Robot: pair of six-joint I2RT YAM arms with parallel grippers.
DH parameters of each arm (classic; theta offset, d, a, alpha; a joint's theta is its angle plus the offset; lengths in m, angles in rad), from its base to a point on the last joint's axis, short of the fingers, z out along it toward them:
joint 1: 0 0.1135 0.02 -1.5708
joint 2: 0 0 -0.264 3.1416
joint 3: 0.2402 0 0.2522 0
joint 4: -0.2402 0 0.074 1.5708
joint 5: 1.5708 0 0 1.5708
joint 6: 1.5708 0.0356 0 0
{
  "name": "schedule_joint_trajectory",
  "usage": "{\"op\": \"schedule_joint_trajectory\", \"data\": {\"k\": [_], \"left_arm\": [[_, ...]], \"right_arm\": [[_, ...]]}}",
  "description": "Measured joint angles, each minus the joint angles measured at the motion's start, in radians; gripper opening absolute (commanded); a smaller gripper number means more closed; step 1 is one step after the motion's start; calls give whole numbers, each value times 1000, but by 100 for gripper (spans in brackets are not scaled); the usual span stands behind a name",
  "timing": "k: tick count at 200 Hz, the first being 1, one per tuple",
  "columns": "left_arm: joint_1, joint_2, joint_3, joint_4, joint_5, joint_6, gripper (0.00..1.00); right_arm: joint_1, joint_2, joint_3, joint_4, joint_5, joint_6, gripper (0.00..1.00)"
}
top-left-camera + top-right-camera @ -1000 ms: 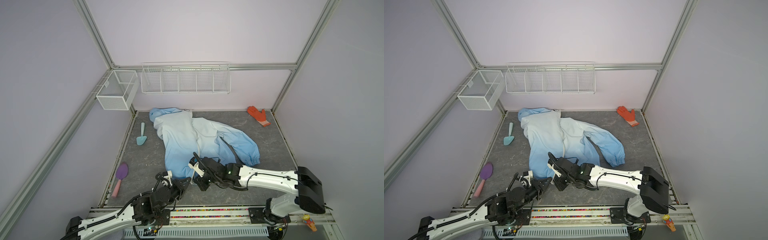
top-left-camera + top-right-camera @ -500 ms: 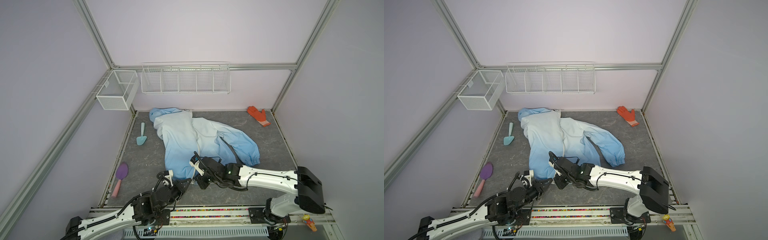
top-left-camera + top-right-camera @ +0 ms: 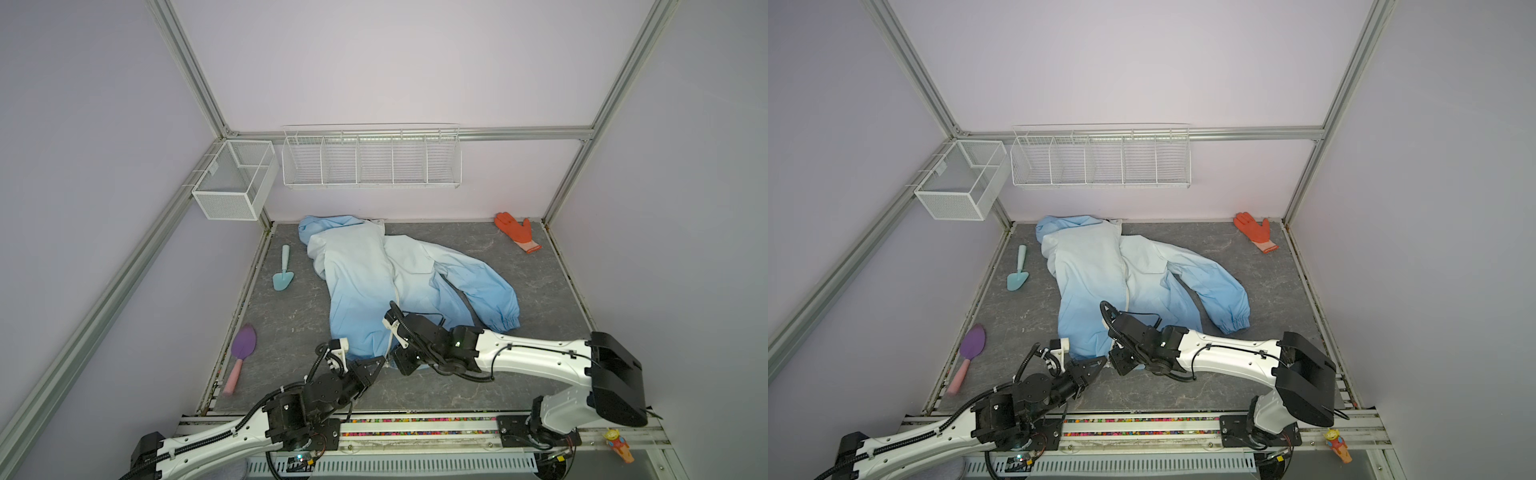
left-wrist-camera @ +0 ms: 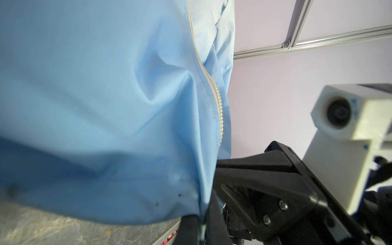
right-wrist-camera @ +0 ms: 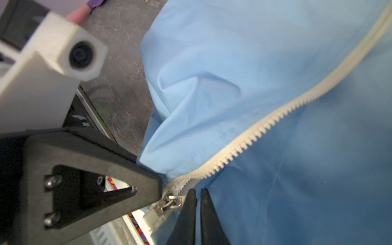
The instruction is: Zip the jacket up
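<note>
We note the jacket (image 3: 365,291) lies mid-mat (image 3: 540,299), its zipper (image 3: 395,291) running from the near hem (image 4: 106,214) away toward the hood (image 3: 328,224); the left gripper (image 3: 376,365) pinches that hem, and the right gripper (image 5: 198,212), jaws barely parted and empty, sits just beside the slider (image 5: 169,202), with the track ahead clear.

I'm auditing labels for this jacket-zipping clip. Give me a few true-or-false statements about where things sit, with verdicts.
1. The left claw pinches the hem of the jacket. True.
2. The orange glove lies on the jacket. False: it lies apart, at the far right corner of the mat.
3. The zipper slider sits at the hem end of the zipper. True.
4. The teal trowel lies on a sleeve. False: it lies on the mat, left of the jacket.
</note>
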Motion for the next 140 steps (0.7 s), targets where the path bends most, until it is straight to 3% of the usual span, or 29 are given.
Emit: {"op": "schedule_joint_trajectory", "data": {"k": [32,42,61,79,96,117,140], "left_arm": [[0,30,14,20,-1,74,0],[0,51,22,35,-7,109,0],[0,114,32,108,-16,187,0],[-1,204,37,204,-21,270,0],[0,311,59,306,-23,359,0],[0,427,125,396,-19,457,0],[0,533,209,519,-6,545,0]], "right_arm": [[-66,-134,-52,-60,71,89,26],[-74,-212,-93,-56,80,122,30],[-70,-360,-173,-37,77,202,51],[-67,-471,-244,-16,74,306,78],[-55,-571,-338,32,72,433,93],[-21,-690,-477,105,102,655,96],[18,-774,-615,211,163,891,92]]}}
